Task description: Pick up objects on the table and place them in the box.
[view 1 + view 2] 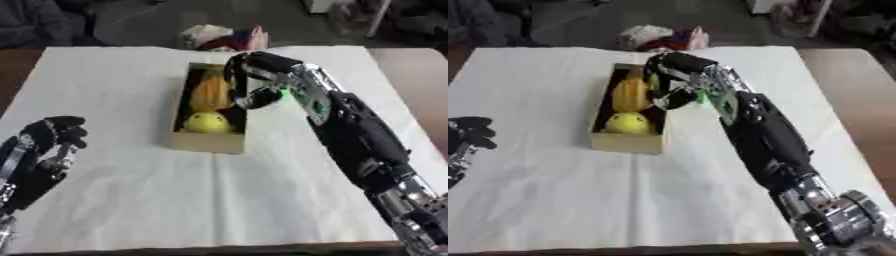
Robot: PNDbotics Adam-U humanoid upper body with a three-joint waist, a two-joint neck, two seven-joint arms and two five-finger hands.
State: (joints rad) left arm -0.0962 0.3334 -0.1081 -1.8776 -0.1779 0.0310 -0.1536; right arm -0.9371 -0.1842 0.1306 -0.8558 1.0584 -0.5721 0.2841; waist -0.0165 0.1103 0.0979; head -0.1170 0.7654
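A cardboard box (208,141) stands lengthwise in the middle of the white-covered table (114,200). Inside it, a round yellow thing (207,121) lies at the near end, and a longer orange-yellow thing (211,92) lies behind it. My right hand (252,75) reaches in from the lower right and hangs over the box's right wall and far half, partly hiding the inside there. It holds nothing. My left hand (44,145) rests open at the lower left, fingers level, well away from the box.
A bundle of white and pink things (223,37) lies on the floor beyond the table's far edge. Bare brown tabletop (416,70) shows to the right of the white cover. The cover's front runs close to the near edge.
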